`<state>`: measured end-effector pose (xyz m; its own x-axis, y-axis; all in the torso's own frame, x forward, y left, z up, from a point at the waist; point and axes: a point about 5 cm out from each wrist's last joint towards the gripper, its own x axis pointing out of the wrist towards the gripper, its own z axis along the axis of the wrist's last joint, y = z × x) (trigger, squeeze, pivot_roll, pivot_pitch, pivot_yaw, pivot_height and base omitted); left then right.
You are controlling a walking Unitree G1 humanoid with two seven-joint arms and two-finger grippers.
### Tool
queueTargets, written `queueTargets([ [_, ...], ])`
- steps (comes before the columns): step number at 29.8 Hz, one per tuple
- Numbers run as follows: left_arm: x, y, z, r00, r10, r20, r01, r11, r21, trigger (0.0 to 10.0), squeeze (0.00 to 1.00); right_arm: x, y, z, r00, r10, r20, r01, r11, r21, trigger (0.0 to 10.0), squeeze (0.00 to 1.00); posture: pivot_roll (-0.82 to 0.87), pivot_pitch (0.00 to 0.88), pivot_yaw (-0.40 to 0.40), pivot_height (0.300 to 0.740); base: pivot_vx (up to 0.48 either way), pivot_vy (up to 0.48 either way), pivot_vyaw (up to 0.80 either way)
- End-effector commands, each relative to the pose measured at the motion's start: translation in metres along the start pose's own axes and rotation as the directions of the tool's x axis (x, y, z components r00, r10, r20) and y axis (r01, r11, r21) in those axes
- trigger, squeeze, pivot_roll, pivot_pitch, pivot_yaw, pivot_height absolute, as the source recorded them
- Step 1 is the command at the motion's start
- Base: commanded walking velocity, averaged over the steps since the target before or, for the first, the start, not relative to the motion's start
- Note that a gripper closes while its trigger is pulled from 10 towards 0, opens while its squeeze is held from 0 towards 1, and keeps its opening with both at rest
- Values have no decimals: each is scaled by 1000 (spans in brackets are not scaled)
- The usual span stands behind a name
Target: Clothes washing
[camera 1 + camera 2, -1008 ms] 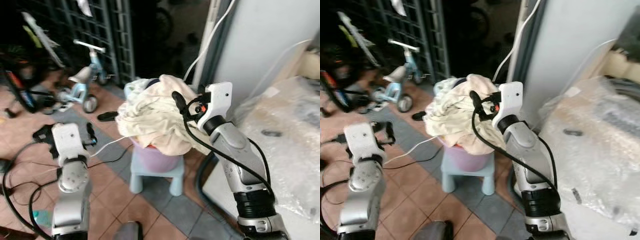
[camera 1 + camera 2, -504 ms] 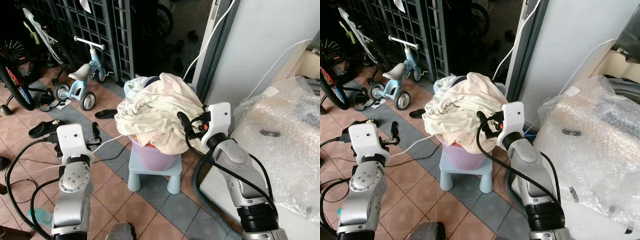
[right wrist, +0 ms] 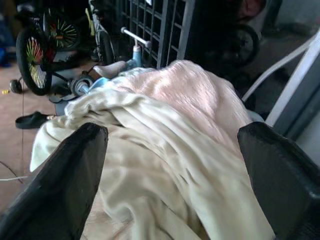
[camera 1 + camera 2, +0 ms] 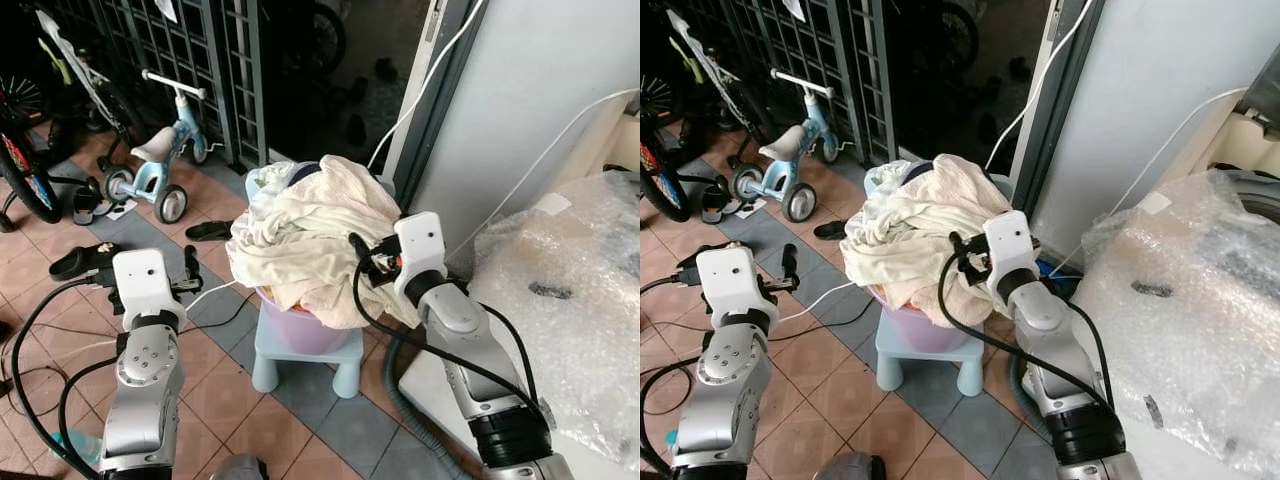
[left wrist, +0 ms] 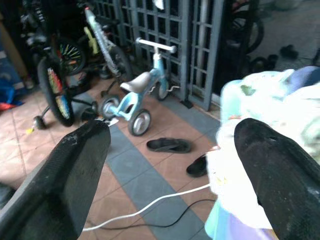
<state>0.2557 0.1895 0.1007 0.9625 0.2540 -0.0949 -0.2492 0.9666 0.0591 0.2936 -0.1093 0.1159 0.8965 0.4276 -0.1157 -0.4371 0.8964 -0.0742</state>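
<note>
A heap of cream clothes [image 4: 300,230] spills over a purple basin [image 4: 295,335] that stands on a pale blue stool [image 4: 305,362]. My right gripper [image 4: 362,264] is at the heap's right side, open, its fingers pointing into the cloth. In the right wrist view the two black fingers [image 3: 75,170] stand wide apart with the cream cloth [image 3: 165,165] just beyond them. My left gripper [image 4: 146,270] is held open to the left of the stool, apart from the heap. In the left wrist view, the edge of the heap [image 5: 270,100] lies past its fingers.
A washing machine under bubble wrap [image 4: 570,300] stands at the right against a grey wall [image 4: 540,90]. A grey hose [image 4: 400,410] and white cable [image 4: 215,290] lie on the tiled floor. A child's bike [image 4: 160,150], a bicycle [image 4: 25,160] and sandals [image 4: 212,230] are at the left.
The right gripper has come down from near the heap's top and moved in against its right side. The left arm has moved a little. The camera has shifted slightly.
</note>
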Motion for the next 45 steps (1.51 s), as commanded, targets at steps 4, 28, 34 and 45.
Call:
queueTargets([
  [4, -1, -2, 1, 1000, -6, 1, 6, 1000, -3, 10000, 0, -2, -2, -13, 997, 22, -76, -25, 999, -33, 10000, 0, 5, 0, -25, 740, 345, 0, 0],
  [28, -20, 14, -3, 998, 31, -55, -29, 999, 32, 10000, 0, 14, 10, -37, 968, 99, -230, -135, 980, -145, 10000, 0, 85, 0, -29, 740, 285, 152, 0],
  [34, -24, 15, -6, 996, 29, -90, -23, 998, 62, 10000, 0, 19, 10, -45, 960, 53, -276, -90, 988, -123, 10000, 0, 106, 0, -21, 740, 0, 0, 0],
  [45, -30, 13, 0, 992, -78, -101, 91, 987, 130, 10000, 0, 33, 4, -61, 903, -78, -423, 76, 997, -22, 0, 0, 153, 0, -12, 740, 0, 0, 0],
])
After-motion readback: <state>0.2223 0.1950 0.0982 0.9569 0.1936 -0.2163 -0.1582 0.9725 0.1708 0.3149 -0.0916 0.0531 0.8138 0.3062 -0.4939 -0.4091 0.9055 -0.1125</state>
